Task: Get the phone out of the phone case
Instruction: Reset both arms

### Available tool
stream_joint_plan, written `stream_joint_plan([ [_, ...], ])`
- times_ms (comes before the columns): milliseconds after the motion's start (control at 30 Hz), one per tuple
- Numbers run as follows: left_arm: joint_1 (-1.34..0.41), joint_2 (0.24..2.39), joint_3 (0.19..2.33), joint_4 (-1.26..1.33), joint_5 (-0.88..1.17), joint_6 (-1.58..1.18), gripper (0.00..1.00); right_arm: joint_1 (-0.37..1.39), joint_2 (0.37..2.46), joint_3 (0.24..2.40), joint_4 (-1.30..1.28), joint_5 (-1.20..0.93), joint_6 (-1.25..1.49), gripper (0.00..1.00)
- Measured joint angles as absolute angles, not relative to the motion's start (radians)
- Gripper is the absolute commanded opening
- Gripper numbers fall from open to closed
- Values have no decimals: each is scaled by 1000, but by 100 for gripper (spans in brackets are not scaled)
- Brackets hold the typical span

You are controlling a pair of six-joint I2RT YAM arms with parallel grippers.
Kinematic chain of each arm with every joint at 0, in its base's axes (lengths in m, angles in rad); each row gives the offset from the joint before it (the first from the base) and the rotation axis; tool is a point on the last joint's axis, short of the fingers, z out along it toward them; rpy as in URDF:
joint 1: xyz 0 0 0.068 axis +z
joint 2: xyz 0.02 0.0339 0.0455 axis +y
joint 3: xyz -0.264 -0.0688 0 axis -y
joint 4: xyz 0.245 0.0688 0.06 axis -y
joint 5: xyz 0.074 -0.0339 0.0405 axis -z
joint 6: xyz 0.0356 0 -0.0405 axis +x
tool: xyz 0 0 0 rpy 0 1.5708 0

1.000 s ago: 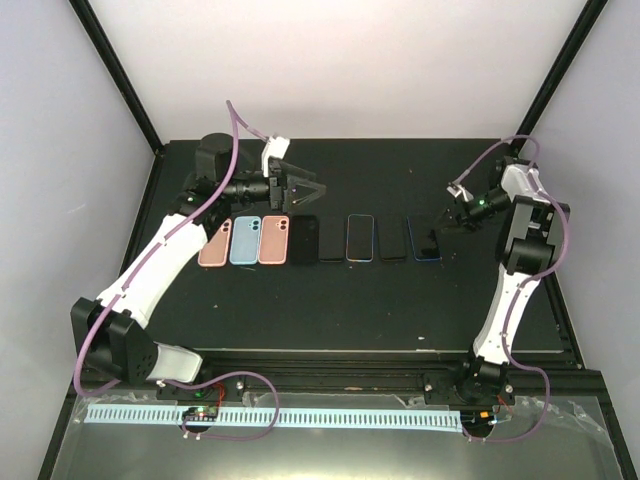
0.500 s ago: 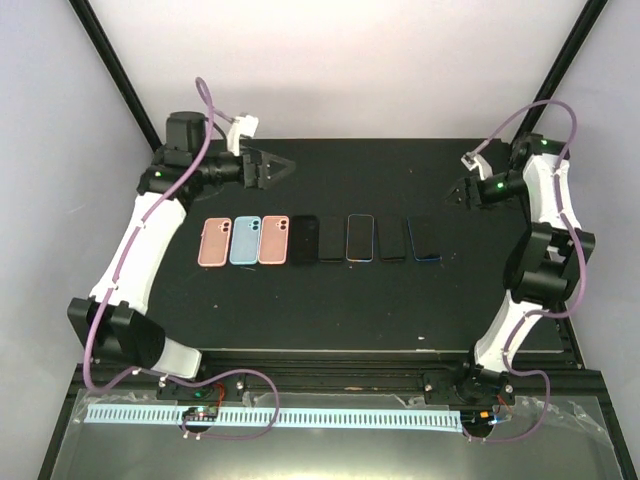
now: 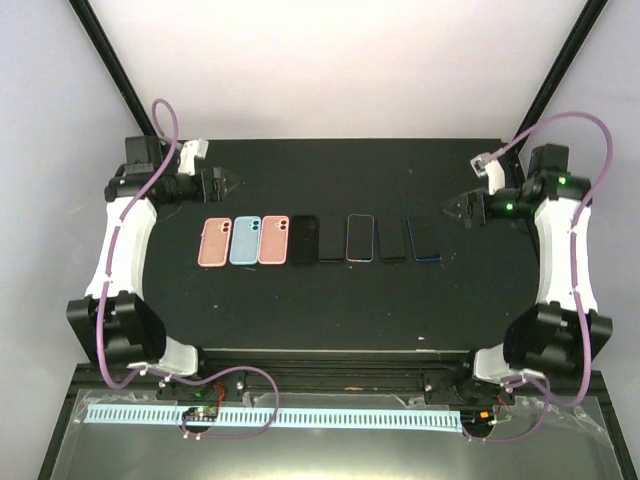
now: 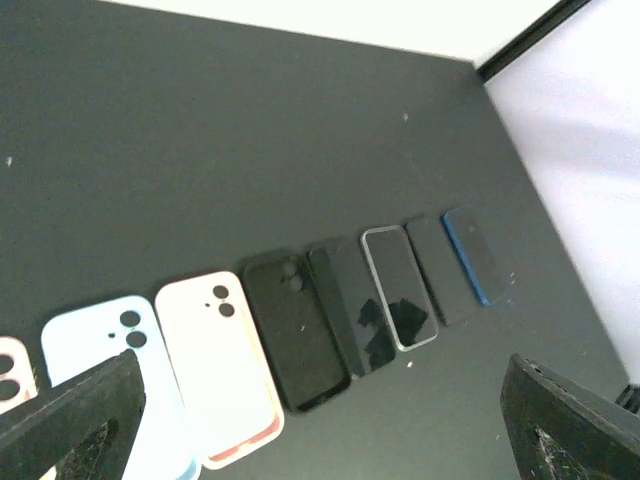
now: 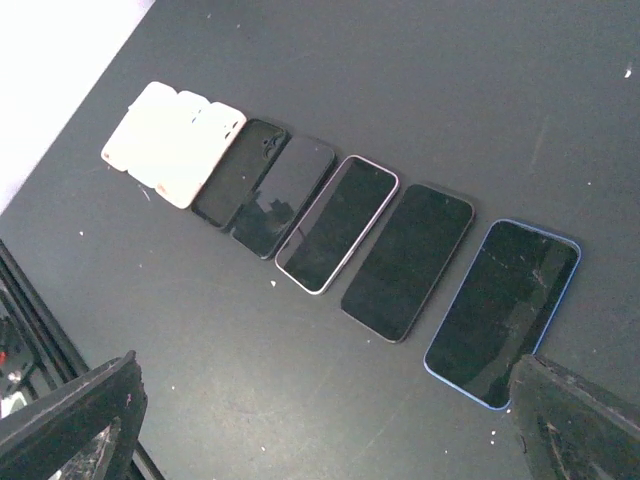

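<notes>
A row of phones and cases lies across the middle of the black table point(image 3: 330, 300). From the left: a pink case point(image 3: 213, 243), a light blue case point(image 3: 244, 241), a second pink case point(image 3: 273, 240), a black case point(image 3: 304, 239), a black phone point(image 3: 331, 240), a silver-rimmed phone point(image 3: 360, 238), another black phone point(image 3: 392, 239), and a phone in a blue rim point(image 3: 424, 239), which also shows in the right wrist view point(image 5: 503, 310). My left gripper point(image 3: 222, 183) is open and empty, back-left of the row. My right gripper point(image 3: 461, 207) is open and empty, right of the row.
Black frame posts rise at the back corners, left point(image 3: 115, 70) and right point(image 3: 560, 70). Purple cables loop from both arms. The table's left edge point(image 3: 150, 200) and right edge point(image 3: 520, 200) run near the grippers.
Both arms have swung outward, away from the row. The left gripper moved left and the right gripper moved right. The phones and cases have not moved.
</notes>
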State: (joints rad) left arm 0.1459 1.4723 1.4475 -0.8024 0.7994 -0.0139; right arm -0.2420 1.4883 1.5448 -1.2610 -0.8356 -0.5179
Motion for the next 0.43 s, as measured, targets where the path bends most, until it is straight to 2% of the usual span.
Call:
stream_joint_plan([
  [200,146,1349,1290,-783,707,28,99,-242,1308,1286,-1071,-827,-463,100],
  [433,147,1209,1136,-716,626,34,99,-243,1226,1111,-932,-805,-412,100],
])
